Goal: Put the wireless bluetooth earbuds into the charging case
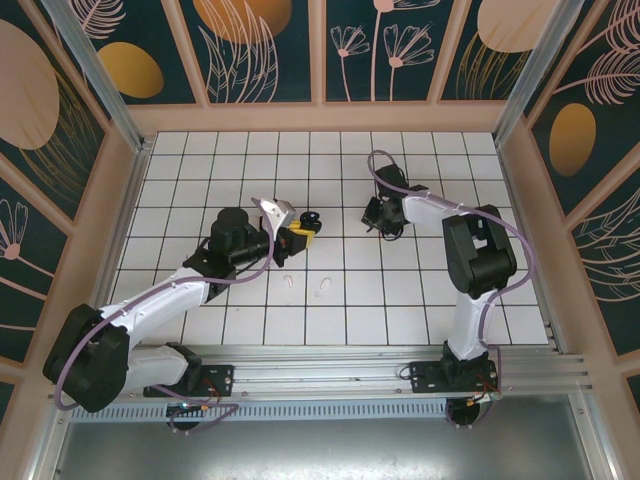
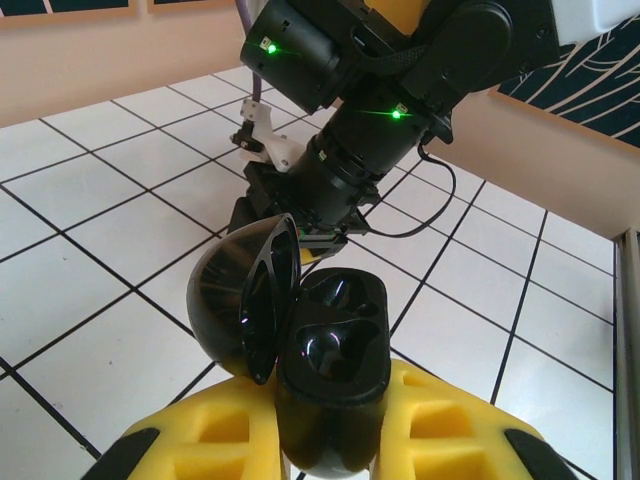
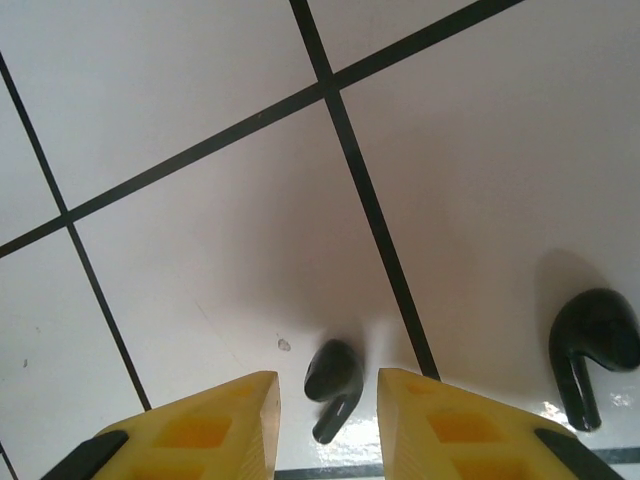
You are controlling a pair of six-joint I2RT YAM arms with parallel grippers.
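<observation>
Black earbud (image 3: 335, 370) lies on tile (image 3: 200, 250) btwn part-open fingers of right gripper (image 3: 328, 395); looks like pickup step. Next: close, lift, carry to open case (image 2: 332, 345) held in left gripper (image 2: 330, 432). 2nd black earbud (image 3: 592, 340) lies nearby.

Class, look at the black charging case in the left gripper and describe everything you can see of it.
The case is a rounded, glossy black shell that looks like plastic, hinged along one side. Its lid stands wide open, swung to the left in the left wrist view. The base shows two moulded wells, both empty. The left gripper clamps the base between its yellow fingers, with the open face turned toward the wrist camera.
</observation>
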